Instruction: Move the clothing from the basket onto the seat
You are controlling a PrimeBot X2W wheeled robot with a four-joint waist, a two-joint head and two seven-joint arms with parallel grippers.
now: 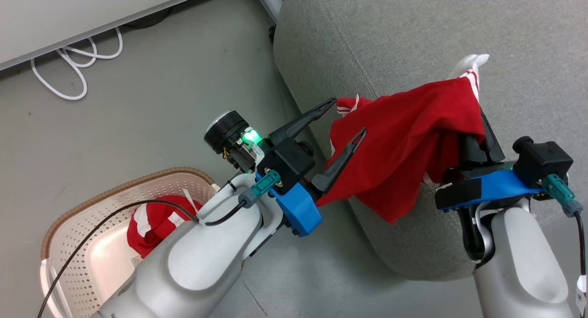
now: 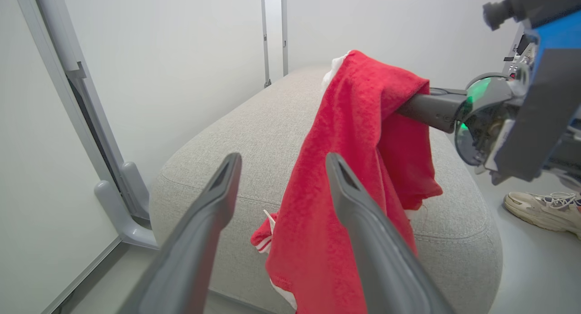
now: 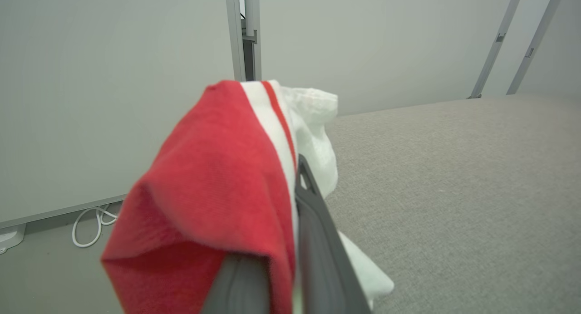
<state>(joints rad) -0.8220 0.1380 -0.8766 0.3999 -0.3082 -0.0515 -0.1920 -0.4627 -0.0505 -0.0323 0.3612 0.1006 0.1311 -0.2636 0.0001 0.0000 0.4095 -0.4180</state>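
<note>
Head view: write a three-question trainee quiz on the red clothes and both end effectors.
1. Which end effector holds the hanging garment near the seat's edge?
2. True or false: the left end effector is clamped shut.
3. The other garment lies: A on the seat; B in the basket; C in the left end effector.
Key: 1 right end effector; 2 false, it is open; 3 B.
</note>
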